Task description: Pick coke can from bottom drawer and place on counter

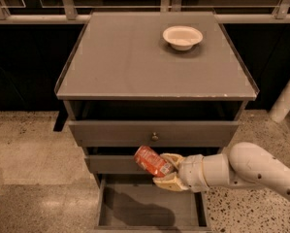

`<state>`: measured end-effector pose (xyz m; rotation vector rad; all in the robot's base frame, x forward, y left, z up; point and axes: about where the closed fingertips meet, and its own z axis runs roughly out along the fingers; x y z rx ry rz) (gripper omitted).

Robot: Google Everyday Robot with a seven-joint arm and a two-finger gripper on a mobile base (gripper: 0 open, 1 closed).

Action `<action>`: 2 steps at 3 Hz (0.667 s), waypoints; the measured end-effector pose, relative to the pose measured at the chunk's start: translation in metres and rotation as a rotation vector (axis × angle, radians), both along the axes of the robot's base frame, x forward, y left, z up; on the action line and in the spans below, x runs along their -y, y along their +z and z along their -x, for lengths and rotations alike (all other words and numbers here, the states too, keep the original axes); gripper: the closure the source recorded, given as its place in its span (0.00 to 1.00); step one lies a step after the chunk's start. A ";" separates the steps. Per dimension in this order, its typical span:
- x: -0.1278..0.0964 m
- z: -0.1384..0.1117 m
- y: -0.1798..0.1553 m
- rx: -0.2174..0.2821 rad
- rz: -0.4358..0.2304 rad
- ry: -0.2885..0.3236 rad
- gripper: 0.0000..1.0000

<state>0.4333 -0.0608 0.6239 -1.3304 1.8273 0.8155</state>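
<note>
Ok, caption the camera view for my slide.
Hand holds the tilted coke can above the open bottom drawer; a bowl sits on the counter.

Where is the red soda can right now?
The coke can is low in the camera view, tilted in the gripper, just above the open bottom drawer, in front of the middle drawer.
</note>
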 end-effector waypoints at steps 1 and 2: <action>-0.003 0.009 0.054 0.080 0.053 -0.002 1.00; -0.003 0.009 0.054 0.080 0.053 -0.002 1.00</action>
